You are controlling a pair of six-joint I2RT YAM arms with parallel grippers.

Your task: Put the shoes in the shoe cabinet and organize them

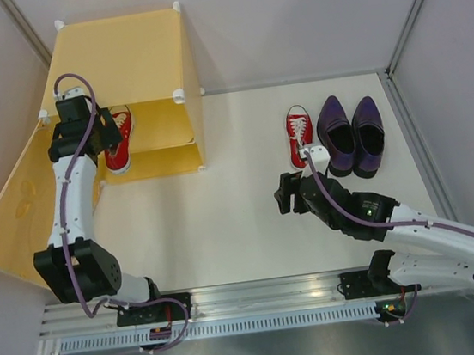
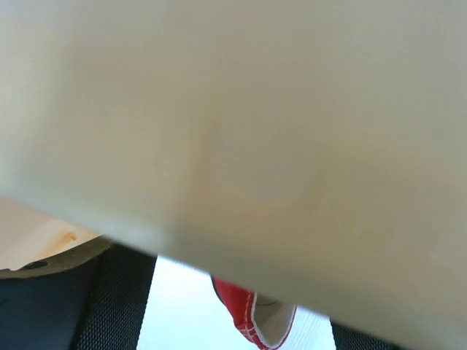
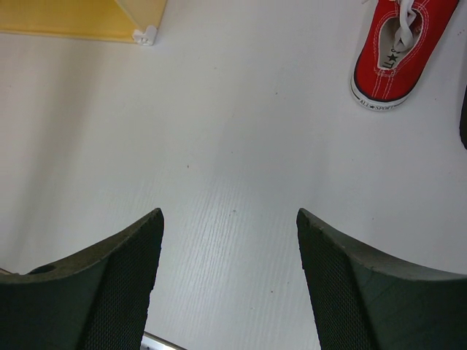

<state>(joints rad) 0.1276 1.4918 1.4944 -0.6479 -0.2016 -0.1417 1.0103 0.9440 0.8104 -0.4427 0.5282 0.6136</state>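
Note:
The yellow-orange shoe cabinet [image 1: 128, 61] stands at the far left with its door [image 1: 15, 205] swung open. One red sneaker [image 1: 119, 144] lies inside the opening. My left gripper [image 1: 110, 131] is right over it. In the left wrist view a blurred cabinet panel [image 2: 233, 109] fills most of the frame. Below it the sneaker's heel [image 2: 252, 317] shows between my left gripper's [image 2: 242, 292] wide-apart fingers, touching neither. The other red sneaker [image 1: 299, 135] and the two dark purple slip-ons [image 1: 351, 136] stand on the table at the right. My right gripper [image 1: 284, 196] is open and empty.
In the right wrist view the right gripper [image 3: 230, 219] hovers over bare white table, with the red sneaker [image 3: 398, 51] ahead to the right and the cabinet's corner connector [image 3: 144, 33] ahead to the left. Grey walls enclose the table on three sides.

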